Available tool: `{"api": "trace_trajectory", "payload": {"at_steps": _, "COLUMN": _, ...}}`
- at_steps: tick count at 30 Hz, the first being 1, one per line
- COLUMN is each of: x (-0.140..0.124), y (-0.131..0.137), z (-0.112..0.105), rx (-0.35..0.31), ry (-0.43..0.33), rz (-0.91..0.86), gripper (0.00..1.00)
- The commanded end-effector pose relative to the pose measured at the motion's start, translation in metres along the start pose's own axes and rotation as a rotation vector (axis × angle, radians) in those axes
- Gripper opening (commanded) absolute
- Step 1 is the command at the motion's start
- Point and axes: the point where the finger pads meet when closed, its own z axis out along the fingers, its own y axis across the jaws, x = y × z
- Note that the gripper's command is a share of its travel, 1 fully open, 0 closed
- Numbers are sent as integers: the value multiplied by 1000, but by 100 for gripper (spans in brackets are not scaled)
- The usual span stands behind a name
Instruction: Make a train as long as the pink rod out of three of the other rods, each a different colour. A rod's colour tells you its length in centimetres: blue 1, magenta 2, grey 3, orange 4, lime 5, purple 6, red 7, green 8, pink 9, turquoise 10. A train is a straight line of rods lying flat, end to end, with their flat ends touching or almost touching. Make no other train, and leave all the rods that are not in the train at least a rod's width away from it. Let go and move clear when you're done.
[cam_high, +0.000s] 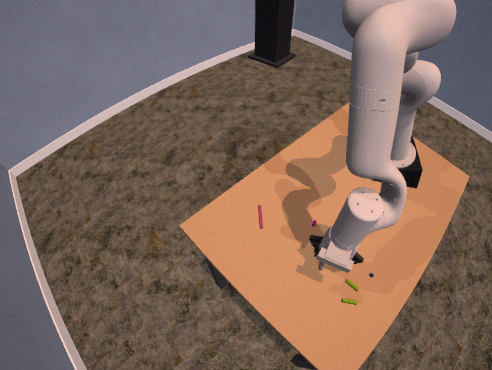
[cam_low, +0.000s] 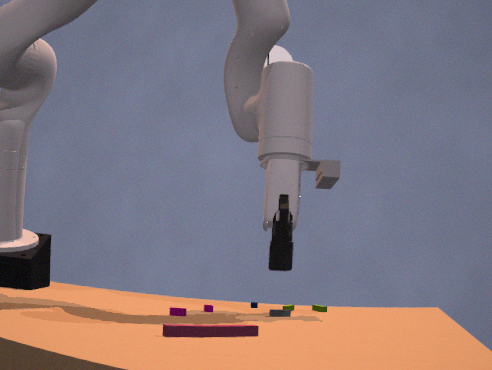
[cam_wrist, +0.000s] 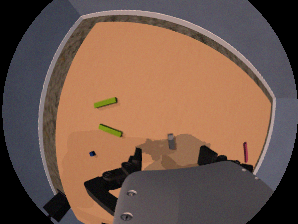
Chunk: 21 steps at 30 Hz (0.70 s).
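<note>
The long pink rod (cam_high: 260, 216) lies flat towards the table's left side; it also shows in the exterior view (cam_low: 210, 330) and at the right edge of the wrist view (cam_wrist: 245, 151). My gripper (cam_low: 280, 260) is open and empty and hangs well above the table. In the top view the gripper (cam_high: 336, 251) is partly covered by the wrist. A grey rod (cam_low: 279, 313) lies roughly below it and shows between the fingers in the wrist view (cam_wrist: 170, 140). Two lime rods (cam_high: 352, 285) (cam_high: 349, 301) lie apart near the front. A small blue rod (cam_high: 371, 274) lies to their right. A magenta rod (cam_high: 314, 223) lies near the arm's shadow.
A second magenta piece (cam_low: 177, 311) lies right of the first one (cam_low: 208, 308) in the exterior view. The arm's black base (cam_high: 411, 172) stands at the table's far right. A dark pillar (cam_high: 273, 30) stands on the floor far behind.
</note>
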Motion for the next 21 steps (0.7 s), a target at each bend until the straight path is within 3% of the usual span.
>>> {"api": "trace_trajectory", "payload": {"at_steps": 1, "x": 3, "y": 9, "z": -1, "rx": -12, "ry": 14, "rz": 167, "gripper": 100}}
{"api": "trace_trajectory", "payload": {"at_steps": 21, "x": 10, "y": 39, "z": -1, "rx": -8, "ry": 16, "rz": 708, "gripper": 100}}
